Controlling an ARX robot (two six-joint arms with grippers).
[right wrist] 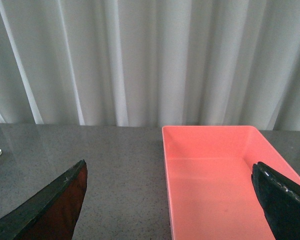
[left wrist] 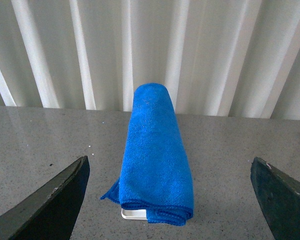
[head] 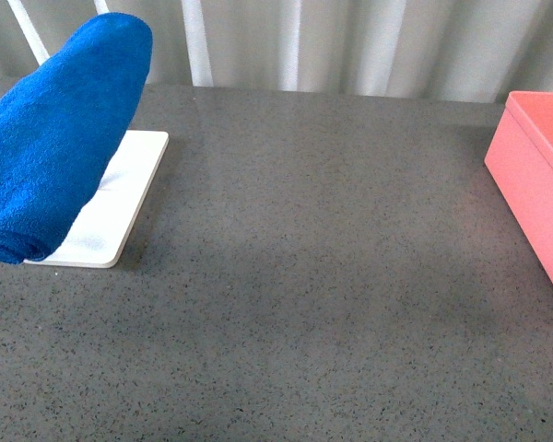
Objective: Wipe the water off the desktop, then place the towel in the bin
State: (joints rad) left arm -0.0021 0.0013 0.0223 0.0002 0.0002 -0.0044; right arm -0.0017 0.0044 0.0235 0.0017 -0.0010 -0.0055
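Observation:
The blue towel [head: 60, 138] lies rolled and draped over a small white tray [head: 120, 207] at the left of the dark grey speckled desktop [head: 323, 276]. The salmon-pink bin [head: 539, 180] stands at the right edge. Neither arm shows in the front view. In the left wrist view my left gripper [left wrist: 170, 200] is open, its jaws wide apart, with the towel [left wrist: 155, 150] ahead between them and not touched. In the right wrist view my right gripper [right wrist: 170, 200] is open and empty, with the empty bin [right wrist: 220, 180] ahead. I see no water on the desktop.
A white pleated curtain [head: 350, 41] hangs behind the desktop's far edge. The white tray's corner [left wrist: 132, 215] peeks out under the towel's near end. Bare desktop lies between tray and bin.

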